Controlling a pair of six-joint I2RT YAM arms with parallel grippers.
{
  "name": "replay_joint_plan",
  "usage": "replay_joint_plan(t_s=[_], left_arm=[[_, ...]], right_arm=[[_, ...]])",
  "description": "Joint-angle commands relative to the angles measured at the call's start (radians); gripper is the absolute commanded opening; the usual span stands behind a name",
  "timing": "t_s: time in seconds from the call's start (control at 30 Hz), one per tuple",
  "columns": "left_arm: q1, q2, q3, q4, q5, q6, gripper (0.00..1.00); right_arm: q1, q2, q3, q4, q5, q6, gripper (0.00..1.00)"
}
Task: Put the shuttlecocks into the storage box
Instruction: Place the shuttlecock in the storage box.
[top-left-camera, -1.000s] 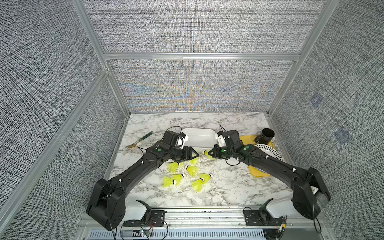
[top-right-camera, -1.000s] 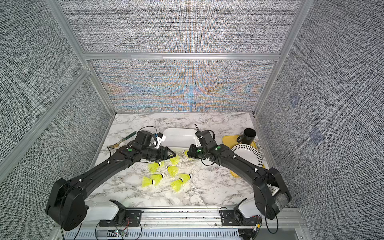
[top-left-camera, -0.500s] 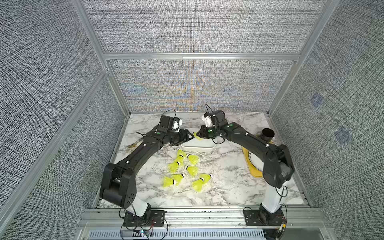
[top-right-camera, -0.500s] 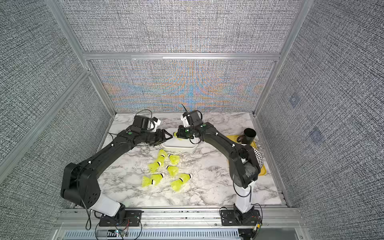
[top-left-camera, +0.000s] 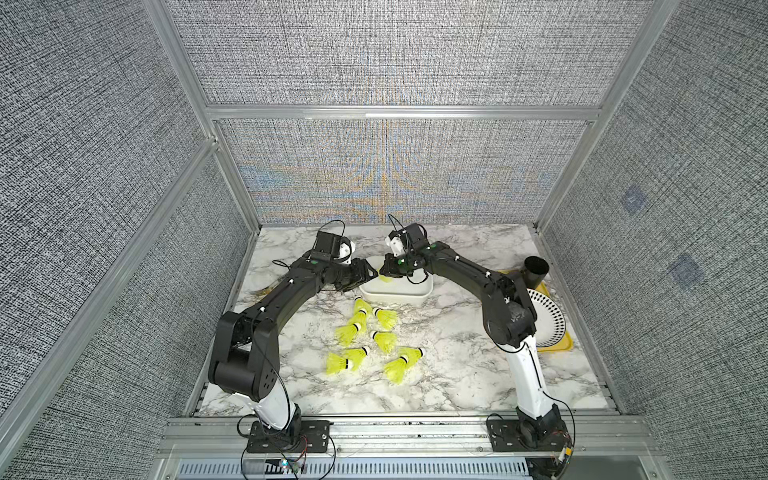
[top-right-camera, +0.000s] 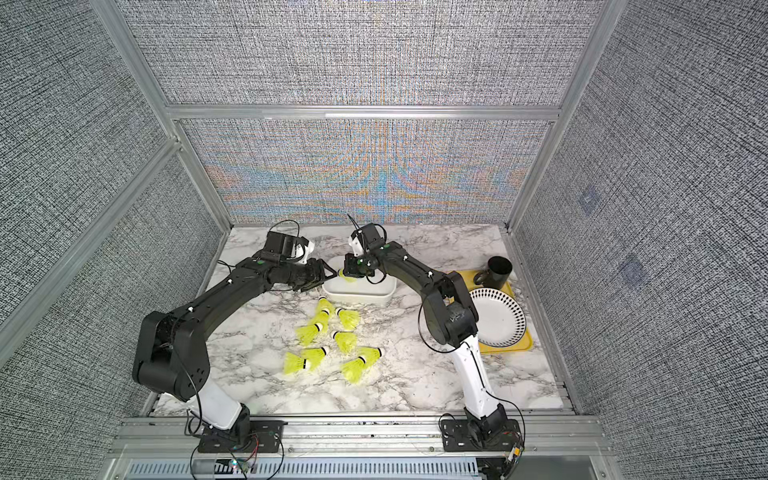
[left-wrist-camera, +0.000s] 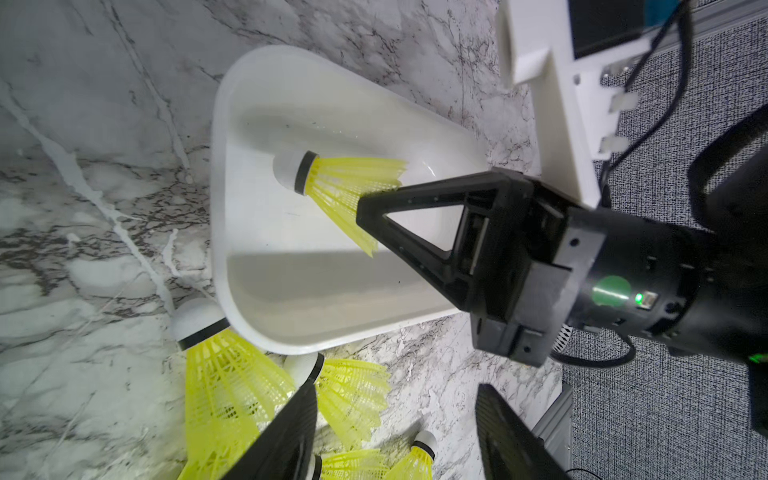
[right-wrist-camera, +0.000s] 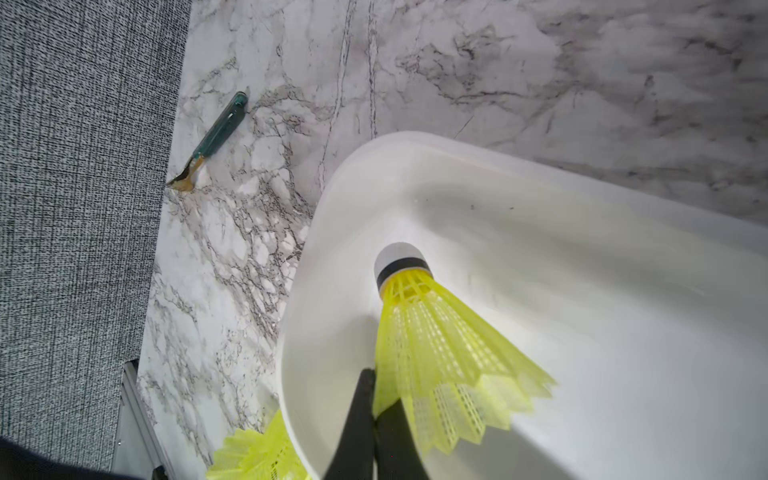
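Veined marble tabletop (top-left-camera: 457, 386) — latticed shuttlecock (right-wrist-camera: 440, 353) pinched over smooth storage box (right-wrist-camera: 457, 183).

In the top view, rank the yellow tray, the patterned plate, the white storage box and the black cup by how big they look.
1. yellow tray, though partly covered.
2. plate and storage box: too close to rank, as the box is partly hidden.
3. black cup, smallest.

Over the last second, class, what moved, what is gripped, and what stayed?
Both arms moved from the loose shuttlecocks to the storage box. The right claw, shut on one shuttlecock by its skirt, now holds it over the box; the left claw hangs open and empty beside it. The loose shuttlecocks, plate and cup stayed put.
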Motion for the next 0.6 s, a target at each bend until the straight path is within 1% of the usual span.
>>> replay_joint_plan(t_s=[0.0, 0.37, 0.57], left_arm=[[0.003, 0.006, -0.01, -0.018, -0.003, 0.033, 0.64], [0.007, 0.001, -0.035, -0.027, 0.01, 0.04, 0.64], [0.007, -0.014, -0.056, -0.028, 0.016, 0.041, 0.64]], right_arm=[[0.002, 0.024, 0.02, 0.017, -0.016, -0.017, 0.0], [-0.003, 0.084, 0.054, 0.022, 0.008, -0.029, 0.0], [-0.015, 0.126, 0.115, 0.011, 0.005, -0.037, 0.0]])
